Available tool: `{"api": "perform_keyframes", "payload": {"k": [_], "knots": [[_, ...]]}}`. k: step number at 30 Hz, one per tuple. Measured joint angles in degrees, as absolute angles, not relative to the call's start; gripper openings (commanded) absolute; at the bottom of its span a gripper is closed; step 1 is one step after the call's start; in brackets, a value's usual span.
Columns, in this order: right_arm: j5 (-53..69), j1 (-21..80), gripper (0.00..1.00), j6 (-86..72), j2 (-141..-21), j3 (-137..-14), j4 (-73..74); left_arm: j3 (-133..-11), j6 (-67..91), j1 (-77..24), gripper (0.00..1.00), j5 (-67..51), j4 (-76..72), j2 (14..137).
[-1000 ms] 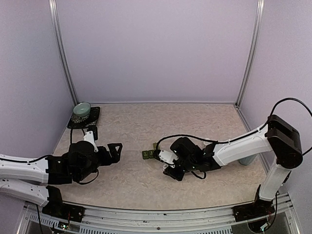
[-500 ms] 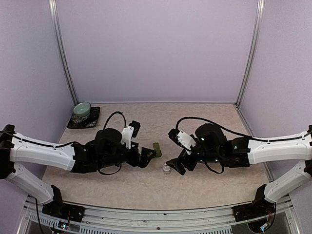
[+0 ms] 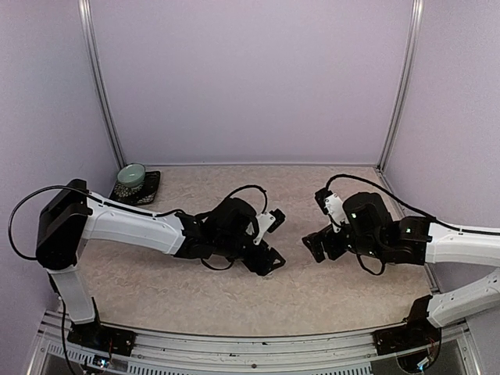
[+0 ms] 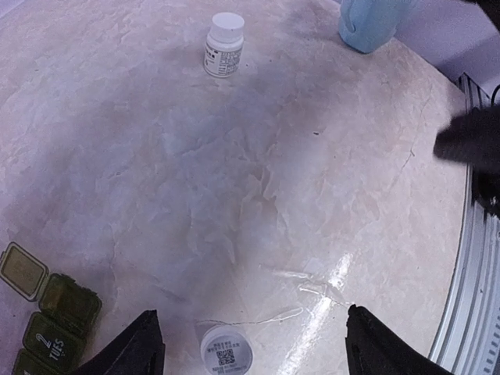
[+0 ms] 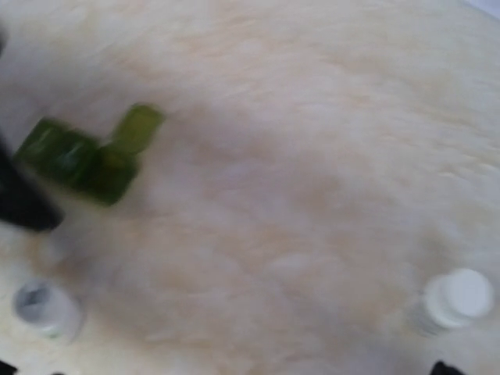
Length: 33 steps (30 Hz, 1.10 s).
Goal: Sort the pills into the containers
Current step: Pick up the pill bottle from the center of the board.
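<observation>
We list the left gripper (image 3: 267, 261) moved right to mid-table, and the right gripper (image 3: 316, 245) drawn back toward the right edge.

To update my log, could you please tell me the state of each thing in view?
Containers: one end lid open.
Far bottle: upright, capped.
Near bottle: upright, cap unclear.
Mug: seems upright.
Bowl: upright.
Left hand: open, empty.
Right hand: open, empty.

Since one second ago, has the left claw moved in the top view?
Yes. The left claw has travelled right, farther from the fixed pale green bowl at far left.
</observation>
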State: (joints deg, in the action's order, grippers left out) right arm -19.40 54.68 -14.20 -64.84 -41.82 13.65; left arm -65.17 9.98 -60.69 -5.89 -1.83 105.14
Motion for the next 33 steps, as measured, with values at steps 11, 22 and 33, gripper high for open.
{"api": "perform_keyframes", "payload": {"k": [11,22,33], "knots": [[-20.71,51.37,1.0,-16.14,-60.2,-39.57,14.5,-67.59,9.85,-60.66,0.64,-6.2,3.99,107.68],[-20.69,51.35,1.0,-15.94,-61.17,-39.57,14.74,-68.07,10.22,-60.66,0.5,-5.96,6.46,109.62],[-20.56,51.35,0.99,-15.68,-61.19,-39.57,14.74,-68.9,10.24,-60.45,0.37,-6.02,7.27,109.78]]}}
